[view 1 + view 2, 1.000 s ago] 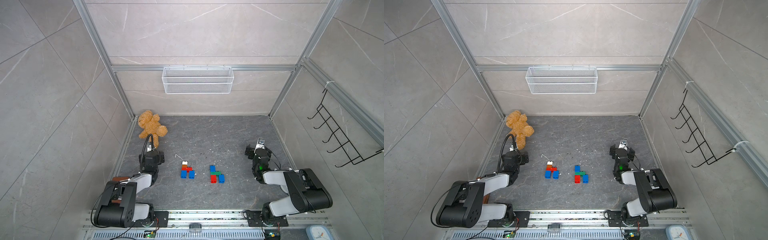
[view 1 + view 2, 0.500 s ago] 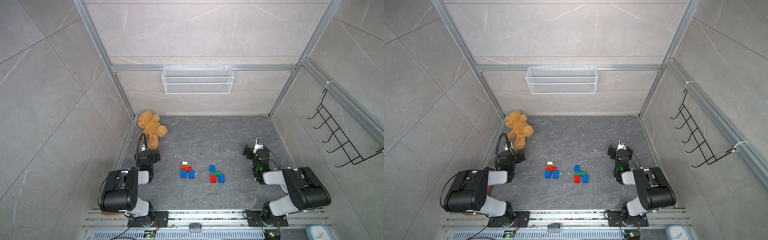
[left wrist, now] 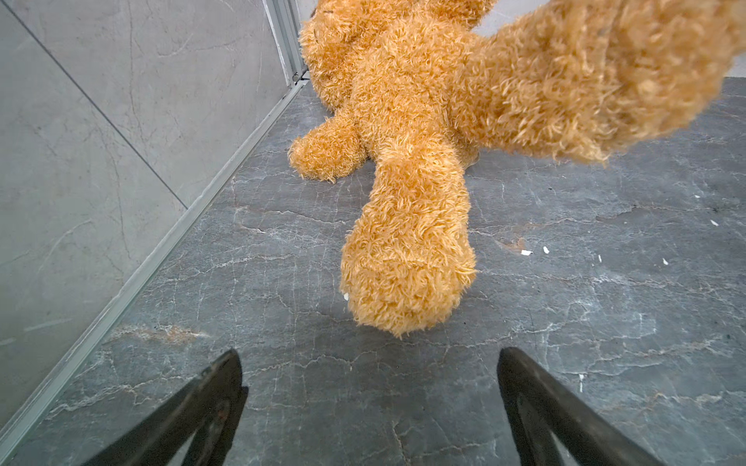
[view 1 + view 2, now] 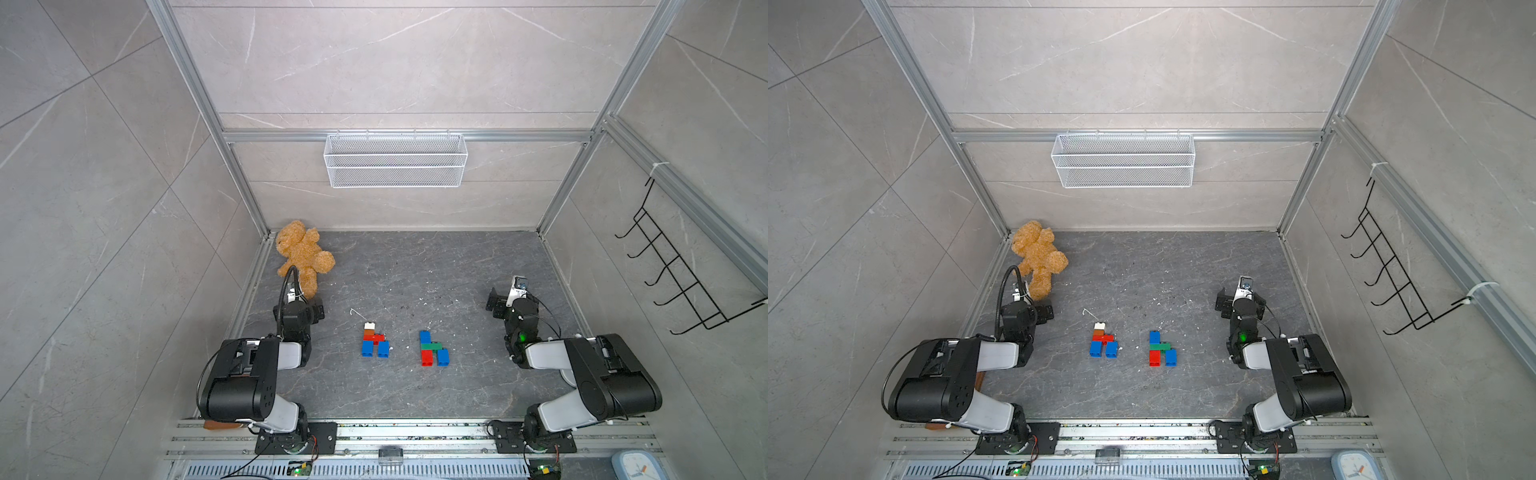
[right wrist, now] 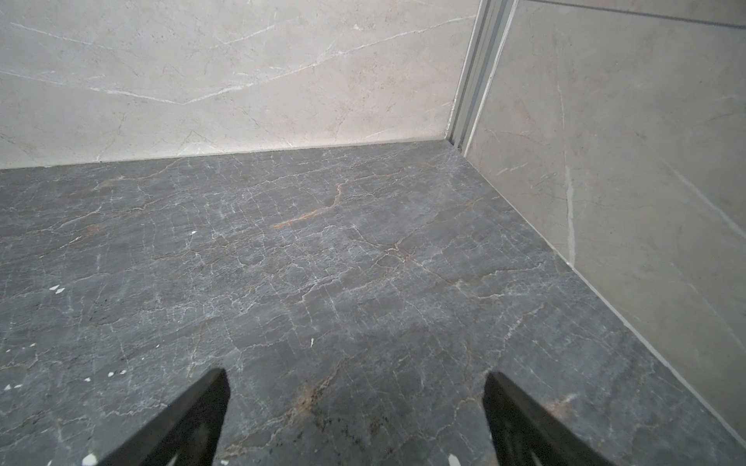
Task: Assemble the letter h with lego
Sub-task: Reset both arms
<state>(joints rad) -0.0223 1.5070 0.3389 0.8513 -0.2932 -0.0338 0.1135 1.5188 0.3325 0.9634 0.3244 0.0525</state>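
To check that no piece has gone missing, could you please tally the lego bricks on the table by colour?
Blue bricks: 4
Red bricks: 2
Green brick: 1
White brick: 1
Brown brick: 1
Total: 9 bricks that show in both top views.

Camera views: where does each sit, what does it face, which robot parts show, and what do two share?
Top views: high over the front rail, looking down at lego, bear; left arm, right arm show.
Left wrist: on the left arm, facing the bear; open left pincer shows.
Right wrist: on the right arm, facing a back corner; open right pincer shows.
Shared: the bear, in left wrist and top views.
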